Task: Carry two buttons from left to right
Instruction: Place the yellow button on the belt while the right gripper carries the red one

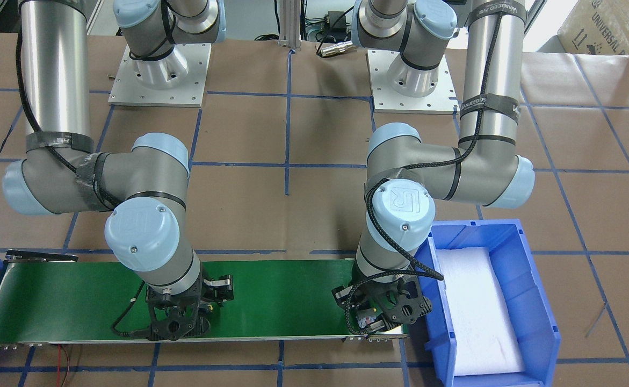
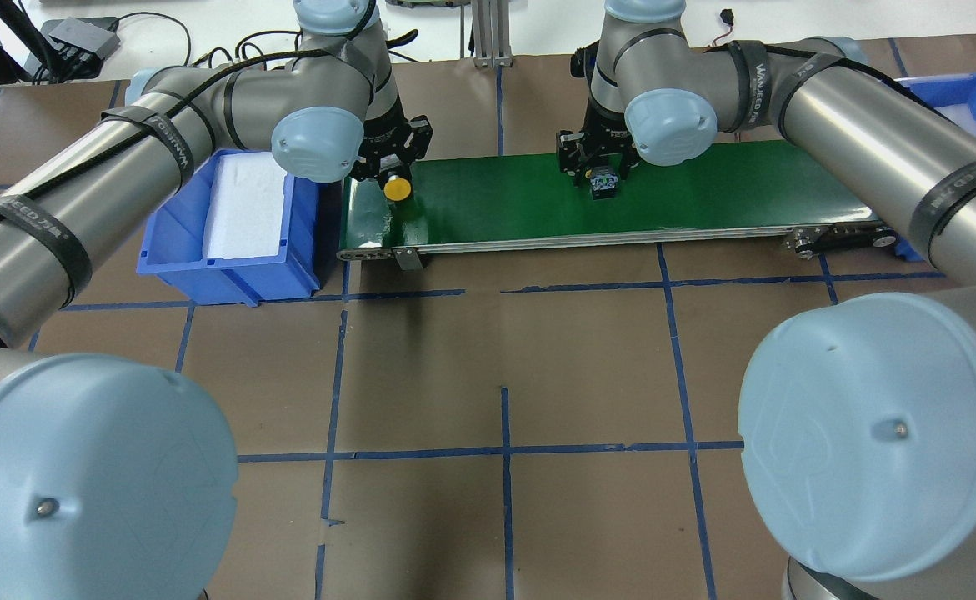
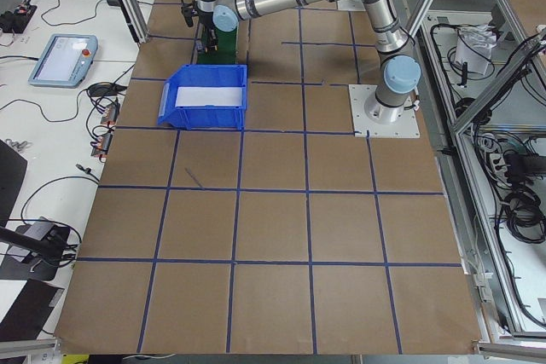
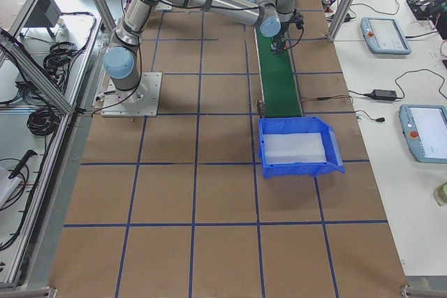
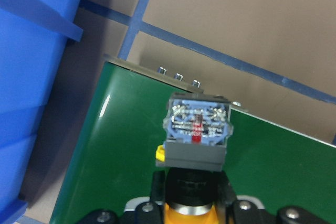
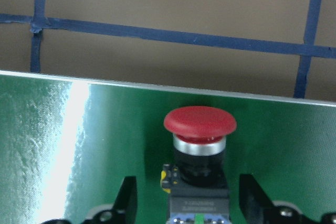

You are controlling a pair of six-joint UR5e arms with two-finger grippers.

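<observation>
The yellow button (image 2: pixel 397 187) is held by its black barrel in my left gripper (image 5: pixel 191 184), which is shut on it. It is over the left end of the green conveyor belt (image 2: pixel 704 187), and its grey contact block (image 5: pixel 197 129) points away from the wrist. The red button (image 6: pixel 199 124) lies on the belt near its middle, red cap away from the right wrist camera. My right gripper (image 6: pixel 191 198) is open around it, its fingers (image 6: pixel 127 198) standing clear on both sides. From overhead the red button shows only its contact block (image 2: pixel 604 183) under the right gripper (image 2: pixel 603 171).
A blue bin (image 2: pixel 179 237) with a white foam liner stands just off the belt's left end, close to the left gripper (image 2: pixel 387 162). Another blue bin (image 2: pixel 967 92) stands at the belt's right end. Brown table with blue tape lines lies all around.
</observation>
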